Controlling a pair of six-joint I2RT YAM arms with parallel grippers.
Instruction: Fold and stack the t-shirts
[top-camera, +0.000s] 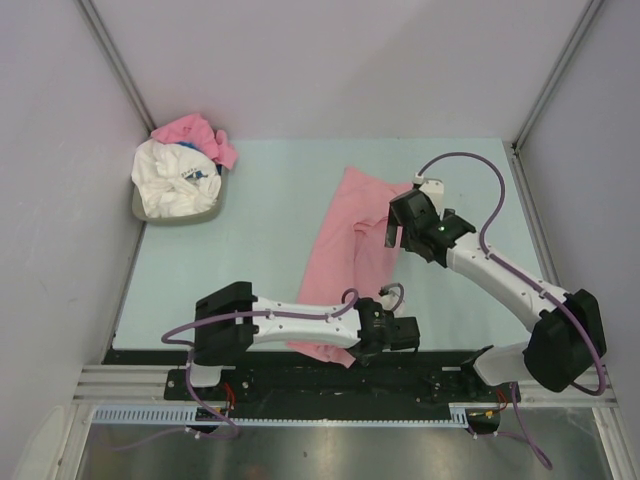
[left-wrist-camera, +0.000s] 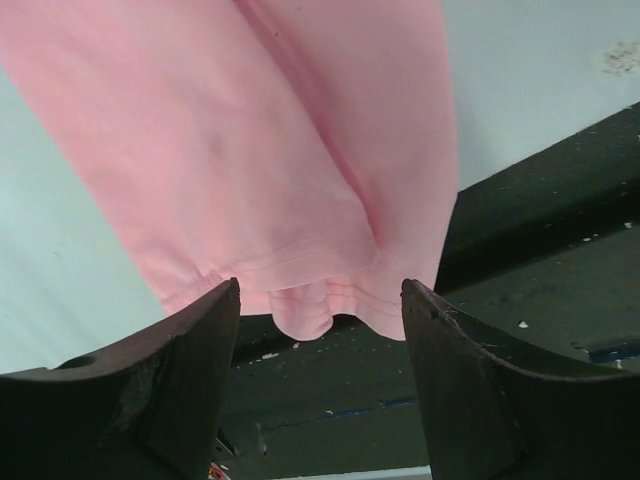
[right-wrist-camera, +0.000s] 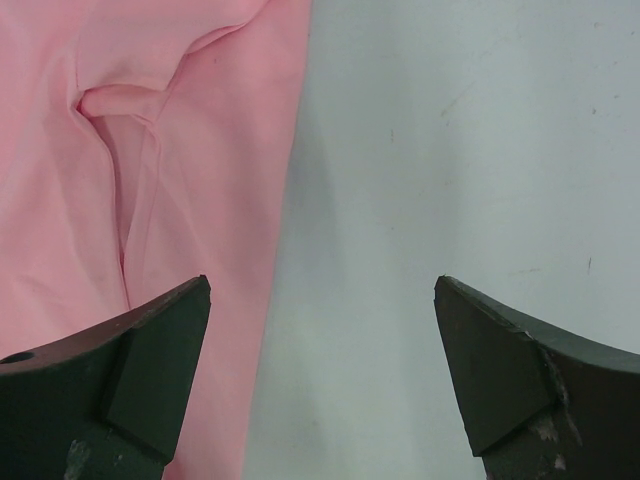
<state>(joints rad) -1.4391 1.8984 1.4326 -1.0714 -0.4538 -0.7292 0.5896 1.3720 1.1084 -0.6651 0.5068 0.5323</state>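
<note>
A light-pink t-shirt lies stretched lengthwise on the table, from near the far edge down past the near edge. My left gripper is open at the shirt's near end; in the left wrist view the hem hangs over the dark rail between my fingers. My right gripper is open and empty over the shirt's far right edge; in the right wrist view the pink cloth lies left of the gap. A white t-shirt with blue print and another pink one lie crumpled in a basket at the far left.
The grey basket stands in the far left corner against the wall. Pale green table surface lies bare between basket and shirt. A black rail runs along the near edge. Walls close in on both sides.
</note>
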